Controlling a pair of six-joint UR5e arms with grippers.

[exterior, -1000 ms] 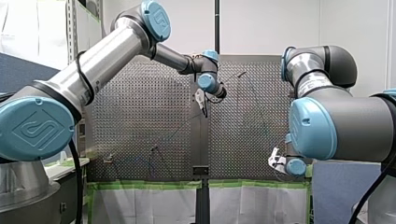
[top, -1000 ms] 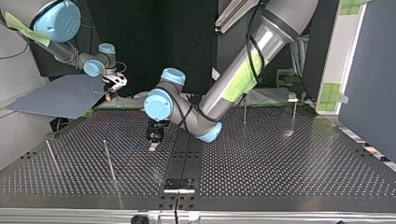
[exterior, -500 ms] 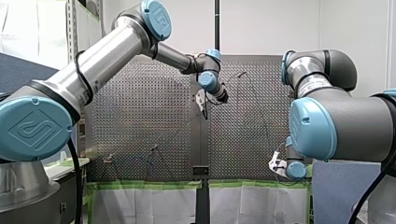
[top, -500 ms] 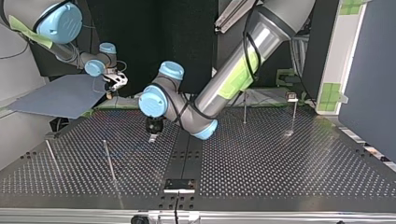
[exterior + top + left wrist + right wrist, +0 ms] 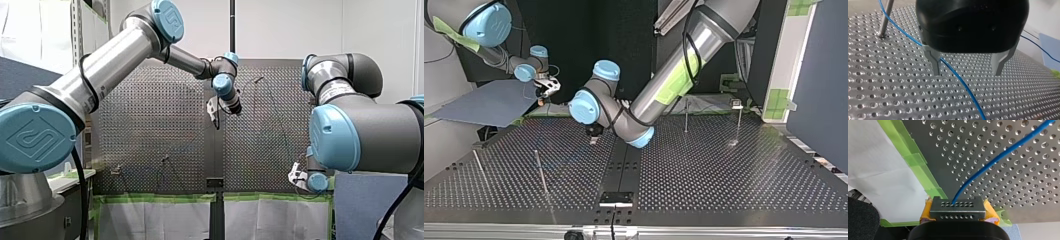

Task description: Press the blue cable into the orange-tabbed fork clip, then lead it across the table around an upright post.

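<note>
Half a second on, the front view shows my left end effector (image 5: 215, 111) slightly lower over the bench (image 5: 150, 125), and in the top view it seems drawn back toward the arms. In the left wrist view its fingers are spread, and the blue cable (image 5: 960, 80) runs loose past one finger and an upright post (image 5: 885, 17), so it is likely repositioning. In the right wrist view my right end effector (image 5: 957, 206) pinches the cable at the bench edge.

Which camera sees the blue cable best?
The left wrist view: the cable runs bright from a post past my open left gripper. The right wrist view shows it pinched in my right gripper. The top view shows a faint trace; the front view barely any.
</note>
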